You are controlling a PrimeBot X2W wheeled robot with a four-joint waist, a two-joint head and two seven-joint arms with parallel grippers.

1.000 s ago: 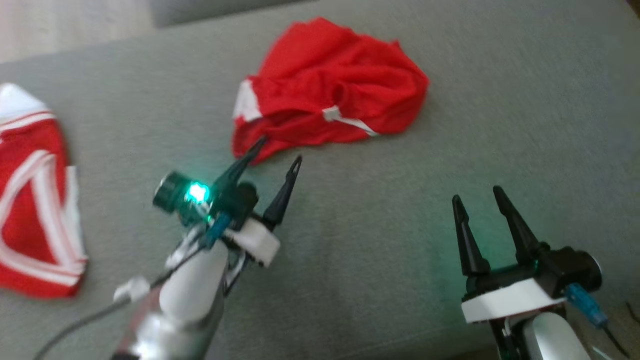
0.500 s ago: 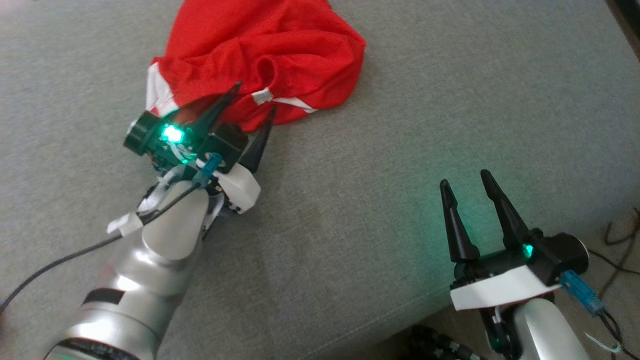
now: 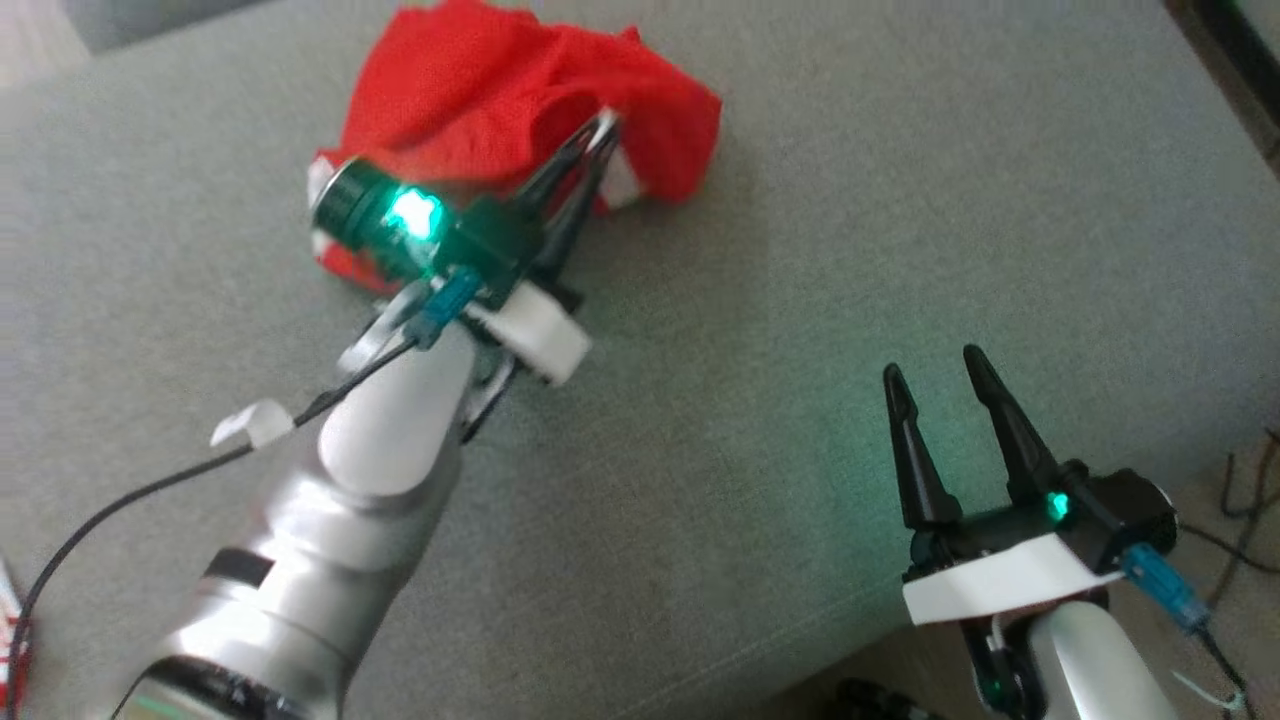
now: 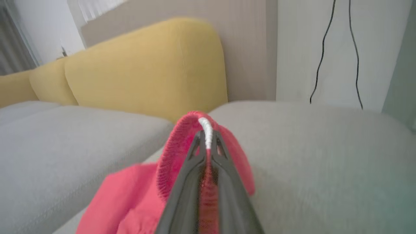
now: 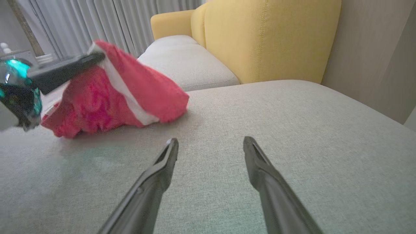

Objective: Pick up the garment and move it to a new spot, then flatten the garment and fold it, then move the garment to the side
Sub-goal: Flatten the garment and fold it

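The garment is a crumpled red mesh piece with white trim, lying on the grey sofa seat. My left gripper is shut on its near edge, pinching red cloth and a white strip. In the left wrist view the garment bulges up around the closed left gripper. From the right wrist view the garment is lifted at the left, held by the left gripper. My right gripper stands open above bare seat at the lower right, its fingers apart and holding nothing.
Yellow back cushions rise behind the seat. The sofa's front edge runs past my right wrist, with cables on the floor beyond it. A bit of another red and white cloth peeks in at the lower left.
The left gripper has closed on the garment's edge and pulled it up off the seat. The head camera shifted. My right gripper has stayed open in place.
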